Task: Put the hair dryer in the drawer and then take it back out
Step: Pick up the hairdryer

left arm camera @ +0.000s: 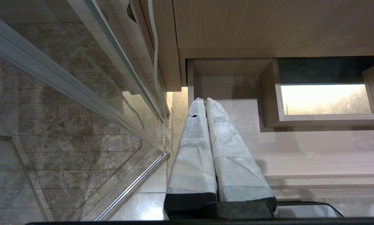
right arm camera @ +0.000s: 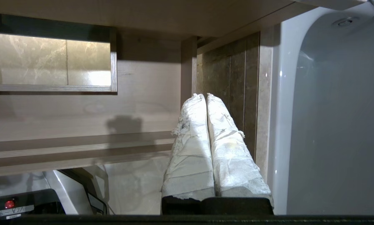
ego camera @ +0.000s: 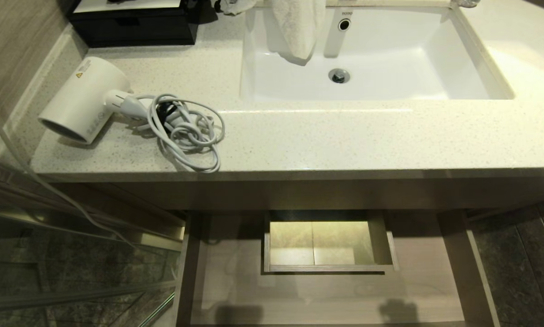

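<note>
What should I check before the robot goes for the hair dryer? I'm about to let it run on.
1. Drawer pulled open: ok.
2. Hair dryer on the counter, unobstructed: ok.
3. Cord bundled beside the dryer, not hanging off the edge: ok.
4. Right gripper empty, fingers shut, low by the drawer: not ok, must open.
5. Left gripper shut, parked low: ok.

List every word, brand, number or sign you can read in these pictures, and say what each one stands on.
"TOTO": on the sink's inner back wall, above the overflow hole.
Yellow warning triangle with small print beside it: on the hair dryer; print too small to read.
Grey print near the hair dryer's mouth: too small to read.
White label under a red light, right wrist view: unreadable.
</note>
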Robot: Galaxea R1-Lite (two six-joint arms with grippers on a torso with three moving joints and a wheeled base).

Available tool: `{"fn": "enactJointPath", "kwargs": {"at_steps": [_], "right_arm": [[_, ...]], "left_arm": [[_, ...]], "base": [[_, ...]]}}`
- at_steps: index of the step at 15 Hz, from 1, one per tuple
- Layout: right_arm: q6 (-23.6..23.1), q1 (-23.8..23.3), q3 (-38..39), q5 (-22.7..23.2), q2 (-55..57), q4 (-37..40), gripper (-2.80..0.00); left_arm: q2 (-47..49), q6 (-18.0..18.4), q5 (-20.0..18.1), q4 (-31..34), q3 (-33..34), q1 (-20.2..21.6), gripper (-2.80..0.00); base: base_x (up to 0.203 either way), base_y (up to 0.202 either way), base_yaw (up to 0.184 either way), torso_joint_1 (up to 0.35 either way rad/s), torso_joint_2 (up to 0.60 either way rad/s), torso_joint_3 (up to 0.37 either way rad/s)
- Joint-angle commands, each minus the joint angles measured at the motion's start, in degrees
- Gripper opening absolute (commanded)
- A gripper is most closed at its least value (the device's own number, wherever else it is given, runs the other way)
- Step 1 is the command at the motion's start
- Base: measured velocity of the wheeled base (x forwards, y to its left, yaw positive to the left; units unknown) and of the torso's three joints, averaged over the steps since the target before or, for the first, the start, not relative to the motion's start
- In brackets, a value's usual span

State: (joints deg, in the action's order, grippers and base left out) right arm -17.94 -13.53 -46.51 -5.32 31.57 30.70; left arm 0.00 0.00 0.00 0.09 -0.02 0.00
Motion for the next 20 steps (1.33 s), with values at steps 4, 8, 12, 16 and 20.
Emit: {"fn": "enactJointPath", "kwargs": {"at_steps": [4, 8, 12, 16, 20], "right_arm": [[0.24, 0.00, -0.06, 0.04, 0.64, -0.37, -2.80], [0.10, -0.08, 0.43, -0.05, -0.09, 0.22, -2.80], [0.19, 0.00, 0.45, -0.13, 0.07, 0.24, -2.80], [0.19, -0.09, -0.16, -0.05, 0.24, -0.64, -2.80], [-0.24, -1.23, -1.14, -0.05, 0.24, -0.63, -2.80]], "left_arm": [[0.00, 0.00, 0.00, -0.01, -0.06, 0.00, -2.80], [0.00, 0.00, 0.00, -0.01, 0.02, 0.00, -2.80], [0.00, 0.00, 0.00, -0.01, 0.02, 0.00, -2.80], [0.00, 0.00, 0.00, -0.01, -0.02, 0.00, -2.80], [0.00, 0.00, 0.00, -0.01, -0.04, 0.00, -2.80]], "base": [[0.000, 0.000, 0.000, 0.189, -0.08, 0.107], [0.000, 0.000, 0.000, 0.181, -0.08, 0.087], [0.000, 0.000, 0.000, 0.008, 0.00, 0.007], [0.000, 0.000, 0.000, 0.000, 0.00, 0.000], [0.000, 0.000, 0.000, 0.000, 0.00, 0.000]]}}
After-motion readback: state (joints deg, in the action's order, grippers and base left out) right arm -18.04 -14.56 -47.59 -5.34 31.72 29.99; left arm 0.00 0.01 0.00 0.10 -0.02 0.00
